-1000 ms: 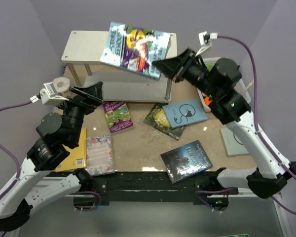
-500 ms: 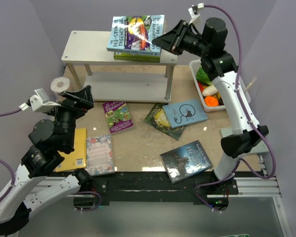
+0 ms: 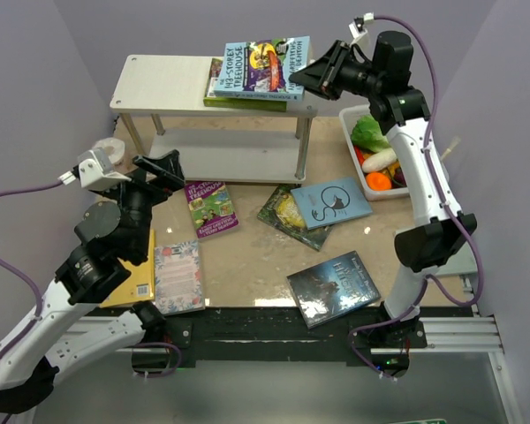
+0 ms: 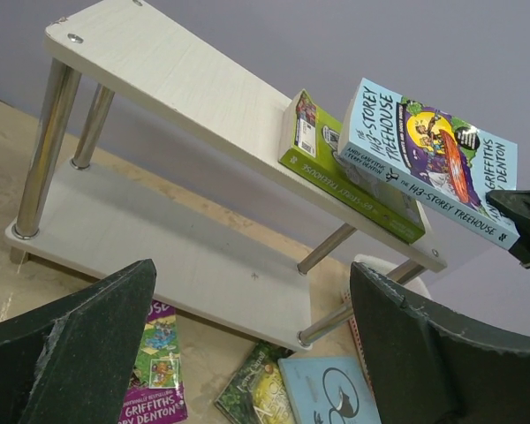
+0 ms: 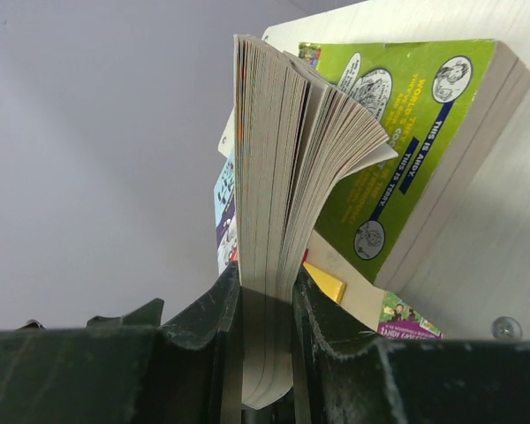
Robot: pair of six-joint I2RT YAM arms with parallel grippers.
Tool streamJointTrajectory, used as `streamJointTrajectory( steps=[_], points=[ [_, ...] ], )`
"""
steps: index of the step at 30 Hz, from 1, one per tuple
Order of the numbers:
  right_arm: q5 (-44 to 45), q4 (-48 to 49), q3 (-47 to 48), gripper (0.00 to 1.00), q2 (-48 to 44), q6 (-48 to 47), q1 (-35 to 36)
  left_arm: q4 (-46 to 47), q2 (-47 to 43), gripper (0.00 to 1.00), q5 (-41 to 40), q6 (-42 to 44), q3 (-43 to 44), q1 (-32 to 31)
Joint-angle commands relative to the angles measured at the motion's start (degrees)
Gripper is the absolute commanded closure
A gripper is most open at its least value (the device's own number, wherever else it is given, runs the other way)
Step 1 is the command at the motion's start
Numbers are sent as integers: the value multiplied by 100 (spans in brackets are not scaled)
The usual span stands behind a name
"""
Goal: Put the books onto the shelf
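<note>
From above, my right claw (image 3: 311, 75) is clenched on the light-blue book (image 3: 261, 66), which has shifted toward the right end of the shelf (image 3: 159, 84), over the lime-green book (image 3: 244, 102). Left wrist: the left claw (image 4: 252, 269) gapes wide, holding nothing. Right wrist: the book's pages fan out between the jaws.
</note>
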Motion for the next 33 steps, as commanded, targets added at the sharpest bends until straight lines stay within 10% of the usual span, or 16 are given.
streamJointTrajectory(
  steps=[1,18,27,33],
  points=[
    [-424,491,375,100,0,189,-55,365,121,4,5,145,18,10],
    [-169,104,1034,96,773,136,-108,445,192,3,40,163,-61,18],
    [-143,-124,938,42,738,-22,-169,480,218,2,102,172,-105,18],
    [164,-704,1017,33,712,-372,-292,489,244,2,137,172,-114,18]
  ],
)
